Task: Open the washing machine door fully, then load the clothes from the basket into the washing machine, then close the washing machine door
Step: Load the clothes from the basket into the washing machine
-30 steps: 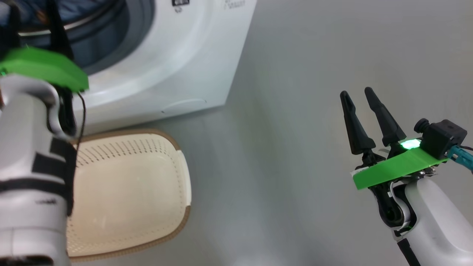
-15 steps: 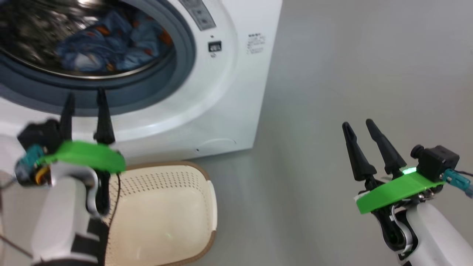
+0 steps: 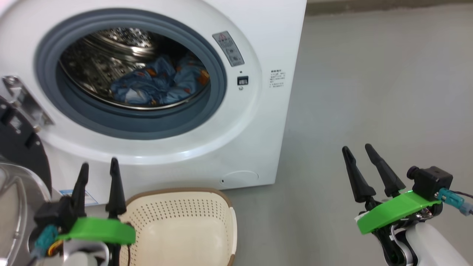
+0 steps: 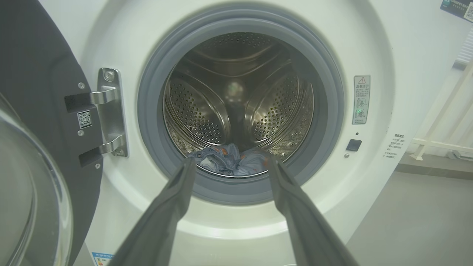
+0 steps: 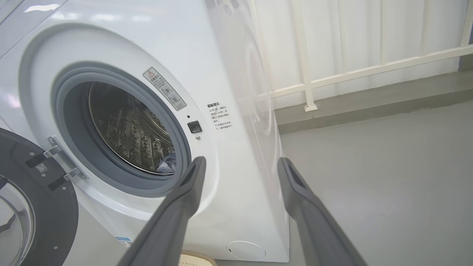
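1. Left claw [image 3: 99, 162]: fingers spread wide, nothing between them, touching nothing. It hung low in front of the washing machine [image 3: 266, 44], just beside the back-left corner of the basket [image 3: 173, 210], with its fingers aimed into the drum opening.
2. Right claw [image 3: 357, 147]: also spread wide and holding nothing. It sat over the bare grey floor [image 3: 369, 92], well right of the machine, fingers angled at the machine's right front edge.
3. The clothes [image 3: 155, 83] were a crumpled blue heap with orange prints on the bottom of the steel drum [image 4: 236, 92], behind the grey gasket [image 4: 147, 111]. In the left wrist view the heap sat between the two fingertips.
4. The washing machine door [image 4: 33, 74] was swung open to the robot's left on its metal hinge [image 4: 111, 111]. Its dark inner face and glass bowl [image 4: 29, 192] were turned out to the room.
5. The drum axis pointed straight out at the robot, and the mouth was uncovered.
6. The basket stood on the floor close in front of the machine's lower front, near the round service cap [image 3: 240, 177], mouth up, bare cream bottom showing. The frame edge cut it off, so I couldn't tell its long axis.
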Tool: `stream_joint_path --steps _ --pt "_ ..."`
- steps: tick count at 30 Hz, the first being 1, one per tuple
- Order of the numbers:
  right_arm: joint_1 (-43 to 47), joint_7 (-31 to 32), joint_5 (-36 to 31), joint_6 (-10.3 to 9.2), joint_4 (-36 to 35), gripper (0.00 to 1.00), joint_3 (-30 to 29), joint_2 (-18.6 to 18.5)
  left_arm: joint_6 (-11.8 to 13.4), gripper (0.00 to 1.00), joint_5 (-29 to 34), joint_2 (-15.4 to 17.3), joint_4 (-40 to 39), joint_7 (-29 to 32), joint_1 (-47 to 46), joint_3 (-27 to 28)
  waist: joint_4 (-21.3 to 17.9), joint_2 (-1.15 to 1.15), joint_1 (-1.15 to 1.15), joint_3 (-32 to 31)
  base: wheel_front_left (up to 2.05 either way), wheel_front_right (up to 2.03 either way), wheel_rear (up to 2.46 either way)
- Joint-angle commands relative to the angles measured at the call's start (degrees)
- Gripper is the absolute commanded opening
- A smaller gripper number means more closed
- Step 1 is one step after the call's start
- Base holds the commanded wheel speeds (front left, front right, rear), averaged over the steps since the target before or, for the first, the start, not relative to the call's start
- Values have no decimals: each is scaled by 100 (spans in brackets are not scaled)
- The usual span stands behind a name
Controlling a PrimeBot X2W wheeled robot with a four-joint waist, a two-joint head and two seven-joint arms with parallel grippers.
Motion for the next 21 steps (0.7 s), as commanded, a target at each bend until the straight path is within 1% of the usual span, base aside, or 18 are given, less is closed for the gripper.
stream_joint_path --steps 1,9,14,21 --pt "67 -45 -61 32 -104 100 131 -64 67 100 67 84 -291 -31 94 179 108 0 0 -230 0 0 0" --pt "177 -45 -118 32 -107 100 50 -110 208 100 7 30 -1027 64 763 148 161 0 0 -308 0 0 0" --pt "209 -45 -162 32 -114 100 12 -122 286 100 -40 6 -1272 106 975 146 165 0 0 -324 0 0 0" --pt "207 -45 -191 32 -105 100 -1 -139 233 100 -223 -52 -1439 190 1112 66 155 0 0 -344 0 0 0"
